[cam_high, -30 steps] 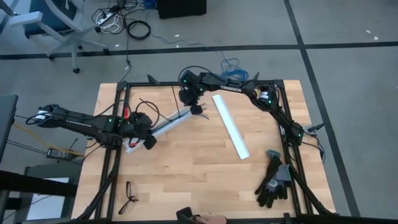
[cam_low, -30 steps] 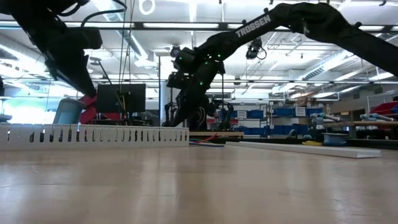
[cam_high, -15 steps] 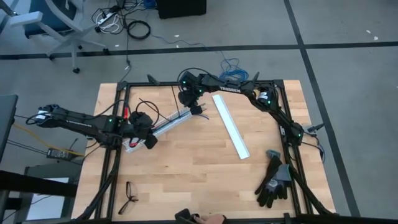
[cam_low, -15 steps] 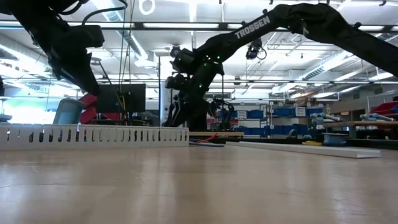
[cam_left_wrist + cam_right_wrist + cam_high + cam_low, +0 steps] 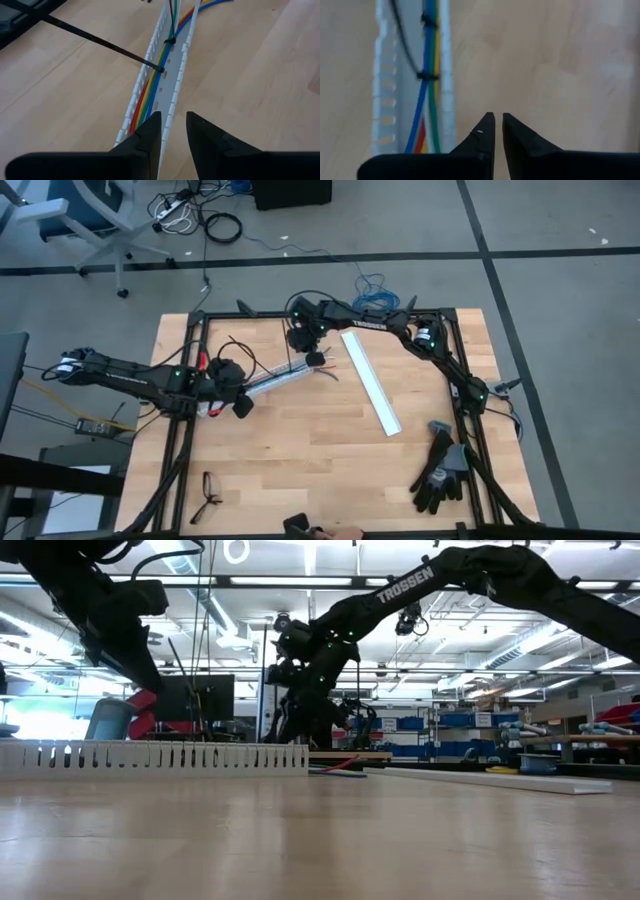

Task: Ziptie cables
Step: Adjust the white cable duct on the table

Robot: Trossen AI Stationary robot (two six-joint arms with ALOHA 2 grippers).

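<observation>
The cables point(image 5: 150, 95), red, yellow, green and blue wires, lie inside a long white slotted channel point(image 5: 270, 383). Two black zip ties point(image 5: 170, 40) bind them, and one tie's long tail point(image 5: 90, 37) sticks out sideways. The wires spill out of the channel's right end point(image 5: 327, 372). My left gripper point(image 5: 238, 406) is at the channel's left end, part open. My right gripper point(image 5: 314, 358) hovers at the channel's right end with its fingers shut point(image 5: 498, 127) over bare table beside the channel, holding nothing that I can see. My left gripper point(image 5: 174, 137) hovers above the channel point(image 5: 172, 107) near its left end. The fingers point along the channel, slanting down from the table's left. The channel rests on the table.
A second white strip point(image 5: 371, 382) lies to the right of the channel. Black gloves point(image 5: 440, 470) sit near the right edge and a pair of glasses point(image 5: 208, 496) near the near-left corner. A person's hand point(image 5: 325, 532) shows at the near edge. The table's middle is bare wood.
My right gripper has come down toward the channel's right end. The channel has swung slightly on the table: its right end has slid a little rightward while the left end stays under my left gripper.
</observation>
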